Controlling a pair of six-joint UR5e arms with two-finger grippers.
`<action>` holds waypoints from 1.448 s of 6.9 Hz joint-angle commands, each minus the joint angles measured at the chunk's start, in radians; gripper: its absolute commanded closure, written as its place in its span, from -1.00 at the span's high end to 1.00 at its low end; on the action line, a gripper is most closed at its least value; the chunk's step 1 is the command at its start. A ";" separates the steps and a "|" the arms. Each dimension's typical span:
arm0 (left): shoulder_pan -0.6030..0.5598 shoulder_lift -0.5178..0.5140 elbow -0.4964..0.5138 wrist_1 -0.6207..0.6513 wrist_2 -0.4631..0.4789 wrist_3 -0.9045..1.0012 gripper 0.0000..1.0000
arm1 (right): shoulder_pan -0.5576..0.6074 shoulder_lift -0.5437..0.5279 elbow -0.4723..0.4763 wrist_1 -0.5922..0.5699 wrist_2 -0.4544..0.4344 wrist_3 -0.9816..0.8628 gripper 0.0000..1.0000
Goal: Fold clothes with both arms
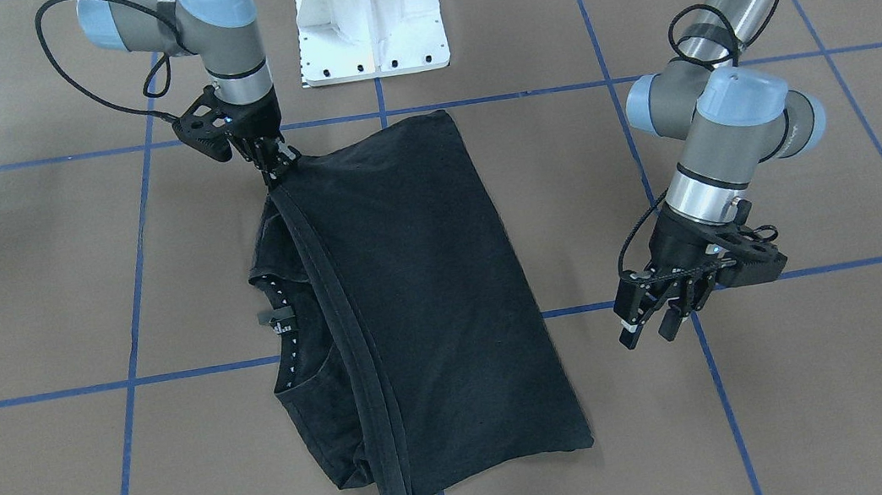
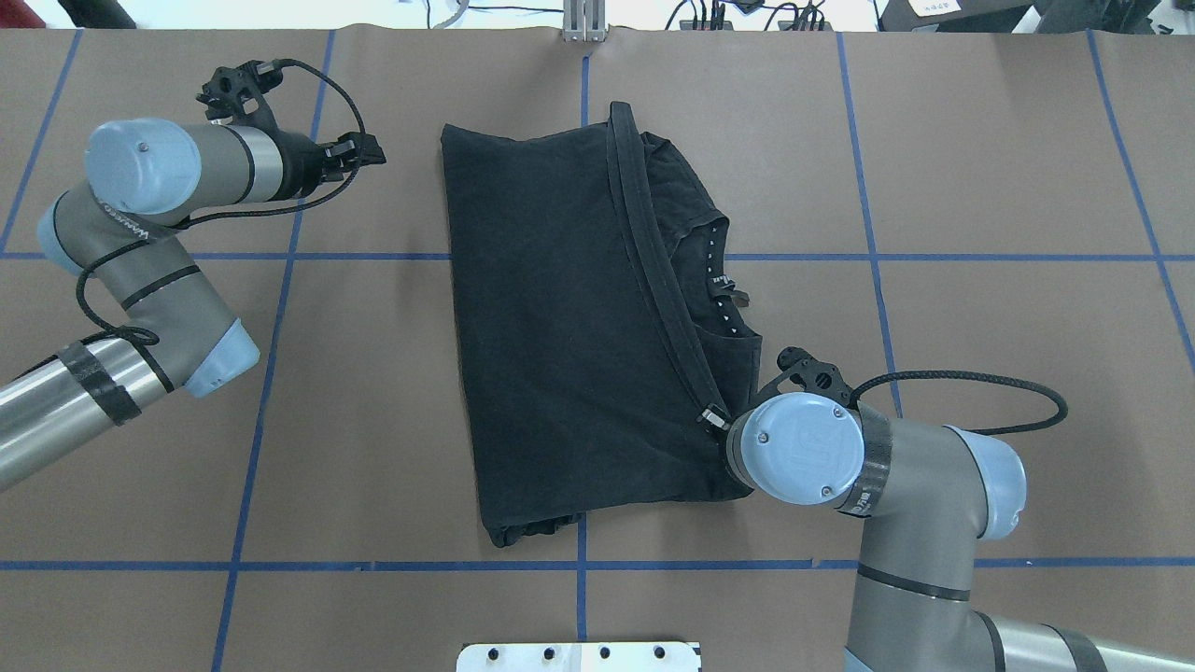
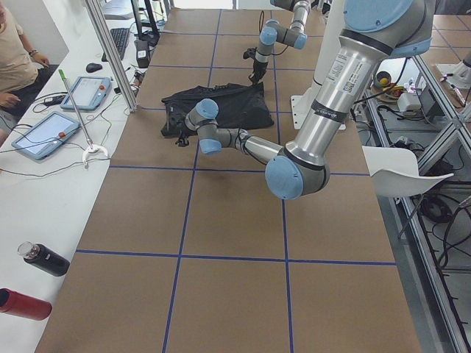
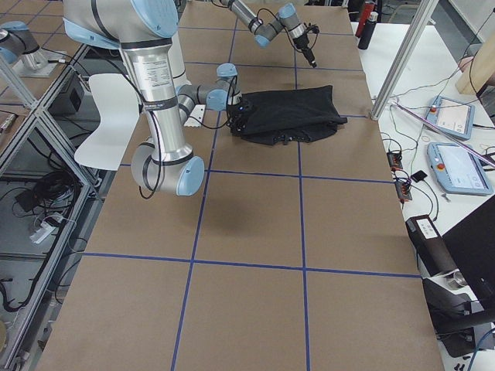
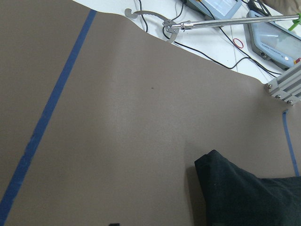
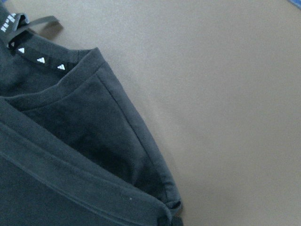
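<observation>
You have the T-shirt (image 1: 420, 284) folded roughly in half, right gripper (image 1: 278, 165) clenched on its hem corner, left gripper (image 1: 649, 326) released; further folds likely remain.

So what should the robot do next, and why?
Probably open the jaws of the grey right arm and let go: the black short-sleeved T-shirt lies folded over on the brown table, those jaws pinch only its hem corner, and the grey left arm holds its jaws open, clear of the cloth.
</observation>
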 commanded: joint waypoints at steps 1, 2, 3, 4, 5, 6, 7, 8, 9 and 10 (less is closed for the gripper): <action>0.000 0.000 -0.001 0.000 0.000 -0.001 0.45 | -0.015 0.001 0.004 -0.021 -0.008 0.001 -1.00; 0.000 0.000 -0.003 0.000 0.000 -0.001 0.45 | -0.013 -0.001 -0.003 -0.015 -0.012 -0.001 -0.07; 0.000 0.000 -0.003 0.000 -0.002 -0.001 0.45 | -0.013 -0.001 -0.014 -0.014 -0.014 0.004 0.07; 0.000 0.000 -0.003 0.000 0.000 -0.001 0.45 | -0.016 -0.001 -0.014 -0.014 -0.015 0.006 0.20; 0.000 0.000 -0.004 0.002 0.000 -0.001 0.45 | -0.016 0.001 -0.017 -0.014 -0.018 0.010 0.22; 0.000 0.000 -0.004 0.002 -0.002 -0.003 0.45 | -0.018 0.001 -0.032 -0.012 -0.020 0.009 0.21; 0.000 0.000 -0.004 0.002 -0.002 -0.006 0.45 | -0.019 0.013 -0.042 -0.012 -0.021 0.012 0.19; 0.000 0.000 -0.001 0.000 0.000 -0.015 0.45 | -0.021 0.016 -0.051 -0.012 -0.021 0.012 0.17; 0.000 0.000 -0.003 0.000 -0.002 -0.015 0.45 | -0.021 0.014 -0.052 -0.014 -0.020 0.009 0.14; 0.002 0.000 -0.001 0.000 -0.002 -0.015 0.45 | -0.024 0.008 -0.051 -0.015 -0.021 0.007 0.13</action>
